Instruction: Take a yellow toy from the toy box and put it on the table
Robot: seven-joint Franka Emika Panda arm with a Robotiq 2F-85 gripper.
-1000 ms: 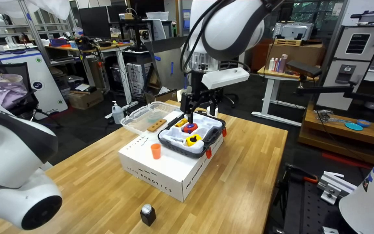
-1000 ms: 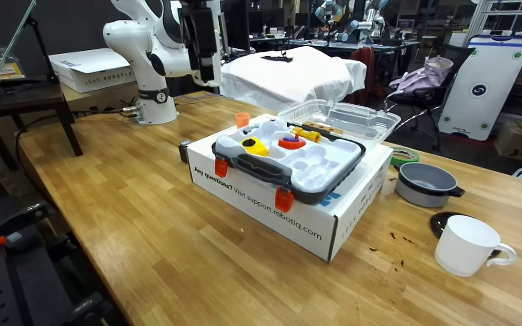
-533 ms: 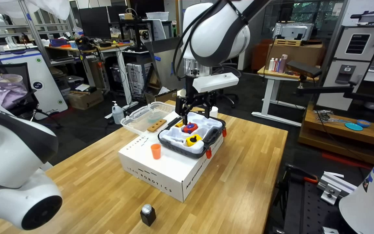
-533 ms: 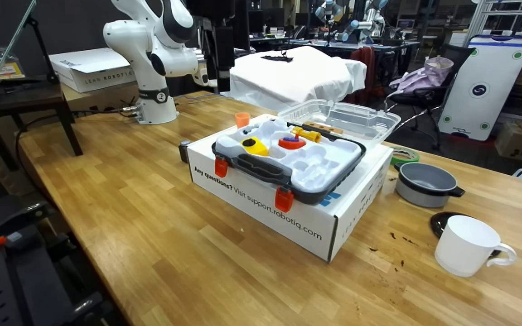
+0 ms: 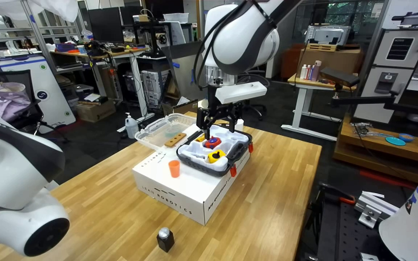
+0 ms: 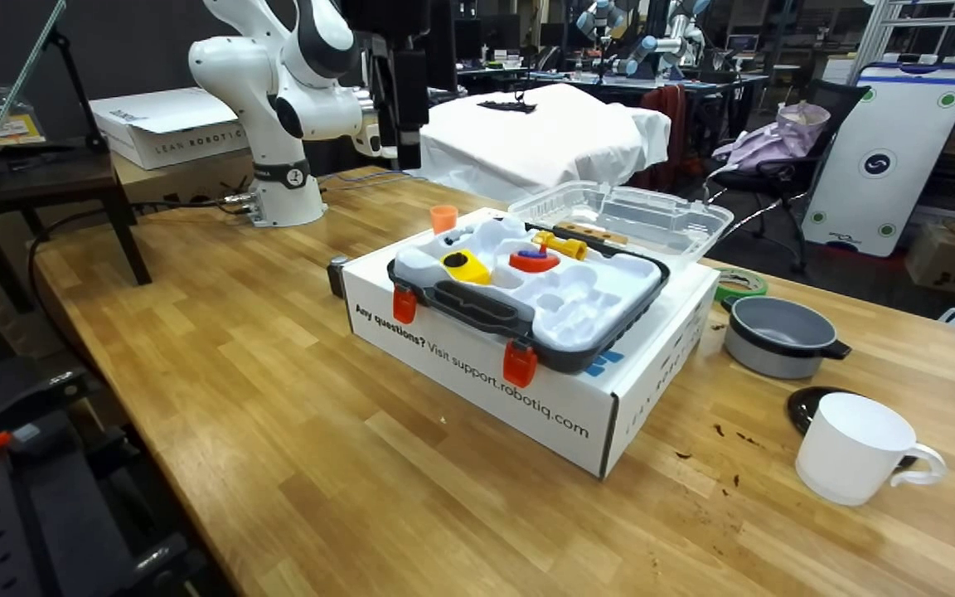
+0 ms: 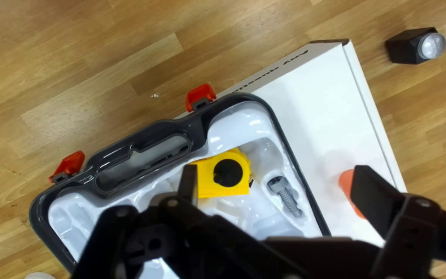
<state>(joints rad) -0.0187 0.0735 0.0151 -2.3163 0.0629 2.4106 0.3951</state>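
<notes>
A yellow toy with a black disc on its face lies in the white tray of the dark toy box in both exterior views (image 5: 212, 158) (image 6: 469, 270) and in the wrist view (image 7: 207, 178). The toy box (image 6: 579, 362) is open, with red latches. A second, yellow-orange toy (image 6: 562, 245) lies farther along the tray, partly behind a finger in an exterior view (image 5: 200, 138) and hidden in the wrist view. My gripper (image 7: 275, 172) is open and empty above the box. In the wrist view, one finger overlaps the yellow toy's left end, the other the orange cup.
A white carton (image 6: 477, 373) carries the toy box, its clear lid (image 6: 635, 217) and an orange cup (image 5: 174, 169). A red toy (image 6: 534, 263) lies between the yellow ones. A black object (image 5: 165, 240), grey pot (image 6: 780, 340) and white mug (image 6: 855, 452) stand on the table (image 6: 320, 431).
Between one second and half a second ago, my gripper shifted left in an exterior view, and right and down in an exterior view. Since then nothing has visibly moved.
</notes>
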